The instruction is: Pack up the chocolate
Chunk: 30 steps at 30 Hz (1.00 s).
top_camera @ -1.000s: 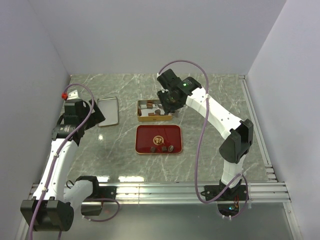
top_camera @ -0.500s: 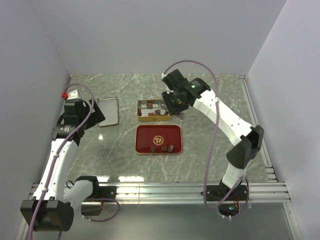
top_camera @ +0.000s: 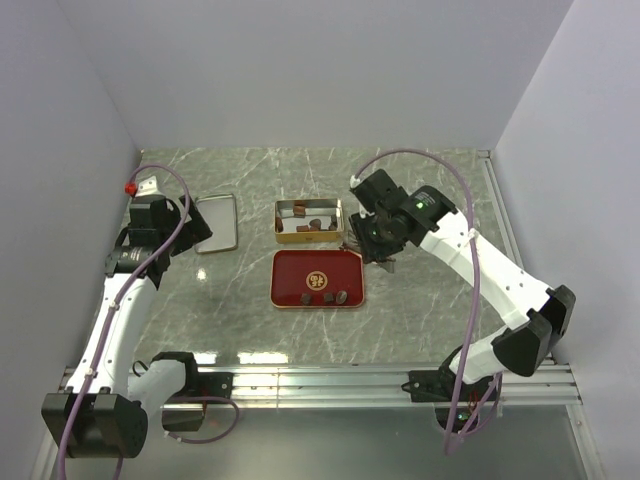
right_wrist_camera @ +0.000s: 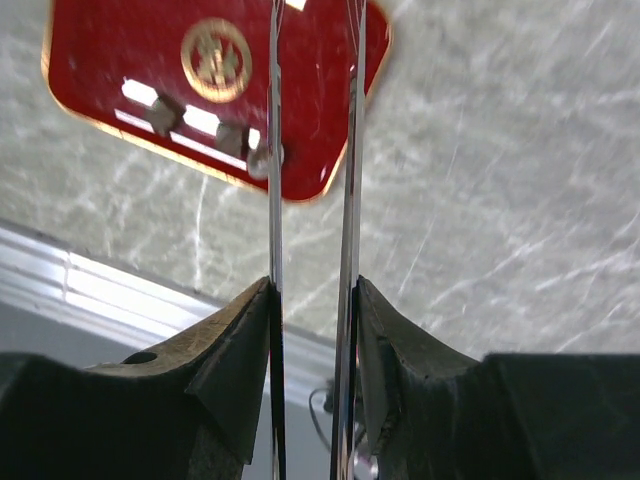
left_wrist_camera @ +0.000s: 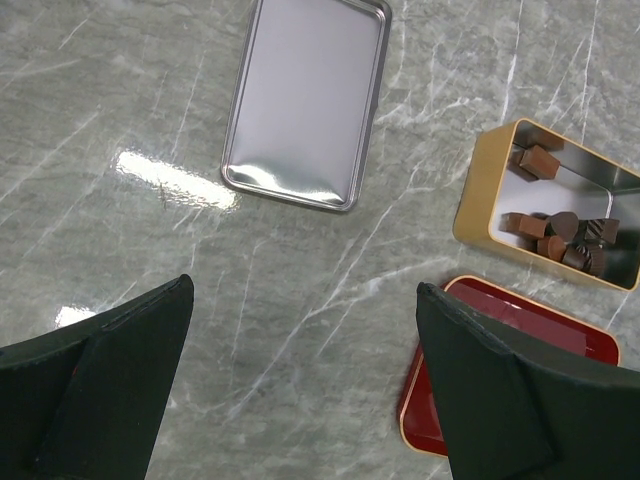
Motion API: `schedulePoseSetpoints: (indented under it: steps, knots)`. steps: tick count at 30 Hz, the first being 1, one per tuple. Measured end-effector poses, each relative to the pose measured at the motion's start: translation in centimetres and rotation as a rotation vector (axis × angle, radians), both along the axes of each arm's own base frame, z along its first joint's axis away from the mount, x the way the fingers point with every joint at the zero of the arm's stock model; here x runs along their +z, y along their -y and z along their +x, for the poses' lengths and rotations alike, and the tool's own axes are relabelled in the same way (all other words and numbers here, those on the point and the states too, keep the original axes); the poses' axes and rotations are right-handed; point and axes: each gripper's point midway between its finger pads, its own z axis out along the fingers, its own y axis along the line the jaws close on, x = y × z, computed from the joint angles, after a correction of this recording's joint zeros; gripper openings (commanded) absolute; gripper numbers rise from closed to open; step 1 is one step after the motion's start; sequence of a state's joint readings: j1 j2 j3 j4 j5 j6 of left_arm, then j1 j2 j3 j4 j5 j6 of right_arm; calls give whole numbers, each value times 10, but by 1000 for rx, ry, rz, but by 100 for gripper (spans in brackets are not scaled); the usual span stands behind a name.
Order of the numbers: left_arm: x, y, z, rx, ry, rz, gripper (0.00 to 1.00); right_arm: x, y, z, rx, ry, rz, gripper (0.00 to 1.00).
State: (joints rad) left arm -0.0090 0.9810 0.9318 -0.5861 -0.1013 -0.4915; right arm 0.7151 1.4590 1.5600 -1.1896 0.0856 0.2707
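Three small brown pieces of chocolate (top_camera: 327,297) lie near the front of the red tray (top_camera: 318,265); more chocolate (top_camera: 312,224) sits in the gold tin (top_camera: 284,222) behind it. My right gripper (top_camera: 378,245) hovers at the tray's right edge, shut on the long metal tongs (right_wrist_camera: 350,150). In the right wrist view the two thin tong arms run up between my fingers (right_wrist_camera: 240,340) over the tray (right_wrist_camera: 110,50) and its chocolate (right_wrist_camera: 232,138); the tong tips are cut off at the top. My left gripper (left_wrist_camera: 300,380) hangs open over bare table, left of the tray (left_wrist_camera: 480,380).
A flat silver lid (top_camera: 216,222) lies on the marble table left of the gold tin (left_wrist_camera: 478,190). Grey walls close in the left, back and right. A metal rail (top_camera: 320,380) runs along the near edge by the arm bases.
My right arm has swung from above the gold tin toward the right and nearer, ending at the red tray's right edge with the tongs. The left arm has stayed put.
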Motion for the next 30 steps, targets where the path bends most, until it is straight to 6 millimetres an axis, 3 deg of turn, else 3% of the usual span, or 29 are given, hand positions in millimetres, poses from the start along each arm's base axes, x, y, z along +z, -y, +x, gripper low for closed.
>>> schedulePoseSetpoints:
  steps: [6, 14, 22, 30]
  knots:
    - [-2, 1, 0, -3, -6, -3, 100, -15, 0, -33, 54, -59, -12, 44]
    - [-2, 1, 0, -1, -7, -5, 100, -14, -12, -65, 166, -85, -13, 45]
    - [-2, 1, 0, 5, -10, -10, 99, -15, -37, -77, 269, -119, -21, 45]
    - [-6, 1, -4, 5, -28, -8, 99, -29, -56, -80, 341, -168, -56, 47]
